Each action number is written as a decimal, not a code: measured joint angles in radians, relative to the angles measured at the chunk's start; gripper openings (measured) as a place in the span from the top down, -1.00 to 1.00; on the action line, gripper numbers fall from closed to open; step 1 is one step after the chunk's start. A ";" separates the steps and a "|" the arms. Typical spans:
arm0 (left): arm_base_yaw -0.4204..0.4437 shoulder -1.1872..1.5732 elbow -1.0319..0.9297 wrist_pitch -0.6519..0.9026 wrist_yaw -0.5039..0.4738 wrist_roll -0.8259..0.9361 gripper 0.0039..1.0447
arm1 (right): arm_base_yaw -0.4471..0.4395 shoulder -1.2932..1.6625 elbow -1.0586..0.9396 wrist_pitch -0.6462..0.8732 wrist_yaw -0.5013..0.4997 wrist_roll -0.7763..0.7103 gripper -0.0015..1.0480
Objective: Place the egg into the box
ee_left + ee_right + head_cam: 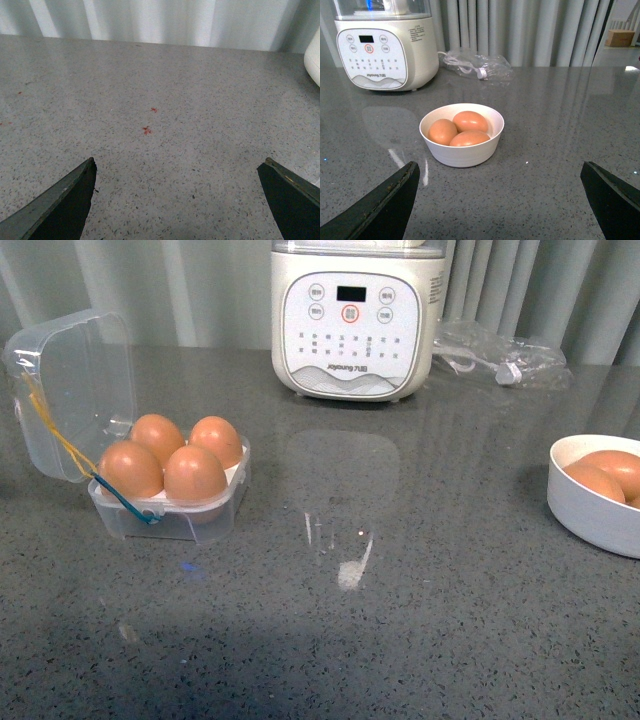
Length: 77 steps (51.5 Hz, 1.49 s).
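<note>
The box (112, 510) is a clear plastic egg case at the left of the table in the front view, its lid (70, 390) hinged open and upright. All its cells hold brown eggs; the nearest egg (194, 474) sits in the front cell. Yellow and blue-green bands hang at its left side. Neither arm shows in the front view. My left gripper (177, 172) is open and empty over bare speckled countertop. My right gripper (500, 172) is open and empty, a short way in front of a white bowl (461, 152) that holds three brown eggs (470, 121).
The white bowl (590, 510) stands at the right edge of the front view. A cream cooker (355, 315) with a control panel stands at the back centre, also in the right wrist view (382, 45). A clear bag with a cable (500, 360) lies beside it. Curtains hang behind.
</note>
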 joint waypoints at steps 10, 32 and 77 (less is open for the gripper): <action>-0.061 -0.006 0.029 -0.061 0.031 -0.002 -0.88 | 0.000 0.000 0.000 0.000 0.000 0.000 -0.87; -0.013 -0.167 -0.023 -0.217 -0.006 -0.127 -0.88 | 0.000 0.000 0.000 0.000 0.000 0.000 -0.87; -0.102 -0.551 -0.442 -0.026 0.039 -0.051 0.93 | 0.000 0.000 0.000 0.000 0.000 0.000 -0.87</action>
